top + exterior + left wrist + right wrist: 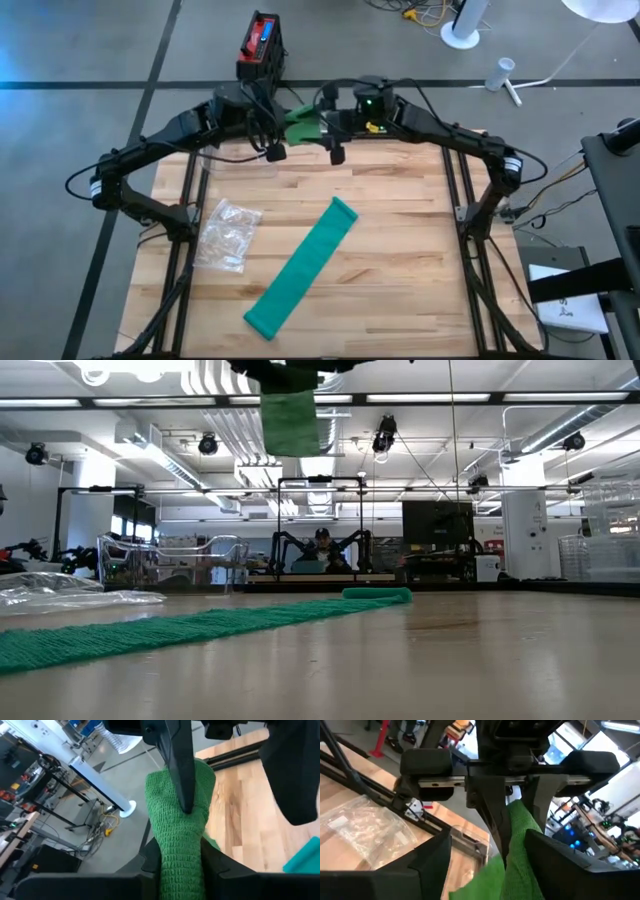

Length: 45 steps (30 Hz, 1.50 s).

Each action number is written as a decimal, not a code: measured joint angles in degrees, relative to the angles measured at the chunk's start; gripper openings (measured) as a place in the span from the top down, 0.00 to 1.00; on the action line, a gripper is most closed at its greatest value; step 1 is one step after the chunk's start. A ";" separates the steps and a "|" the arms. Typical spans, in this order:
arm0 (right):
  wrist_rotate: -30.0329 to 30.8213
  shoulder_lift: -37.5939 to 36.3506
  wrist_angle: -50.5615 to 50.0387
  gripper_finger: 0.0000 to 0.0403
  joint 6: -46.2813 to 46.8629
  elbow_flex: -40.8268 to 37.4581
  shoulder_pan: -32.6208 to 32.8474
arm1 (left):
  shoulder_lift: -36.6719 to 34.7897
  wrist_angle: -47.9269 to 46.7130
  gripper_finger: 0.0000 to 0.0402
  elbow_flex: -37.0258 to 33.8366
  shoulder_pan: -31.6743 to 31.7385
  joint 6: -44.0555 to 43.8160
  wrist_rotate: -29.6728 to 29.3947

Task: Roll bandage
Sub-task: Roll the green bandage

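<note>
- The left hand (pixel 177 865), raised over the far edge of the pale wooden plank surface (pixel 400 260), pinches a short green knitted bandage strip (pixel 177 825) between nearly closed fingers.
- Below it lie a crinkled clear plastic bag (pixel 228 235) and a long flat teal bandage (pixel 300 268).
- The right hand (pixel 487 852) faces it, fingers spread wide around the strip's other end.

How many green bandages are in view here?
2: one green bandage is held up between both grippers at the table's far edge; the teal bandage lies unrolled flat on the table.
</note>
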 joint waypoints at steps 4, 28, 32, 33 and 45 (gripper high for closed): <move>1.29 0.56 -0.95 0.43 -0.25 1.59 -0.31 | 0.01 0.12 0.85 -0.09 0.02 0.80 -0.24; 4.18 0.61 -3.02 0.59 0.06 2.26 -1.38 | -0.47 0.36 0.81 -0.21 -0.24 2.03 -0.36; 4.17 0.61 -4.55 0.67 0.24 2.26 -1.38 | -0.49 0.16 0.79 -0.39 -0.24 3.55 0.90; 4.21 0.61 -4.69 0.69 -0.37 2.26 -1.36 | -0.49 0.12 0.78 -0.41 -0.24 4.02 1.02; 4.24 -0.51 -4.83 0.90 -4.87 3.62 -1.25 | -2.81 0.87 0.50 -0.39 -0.22 -1.30 4.32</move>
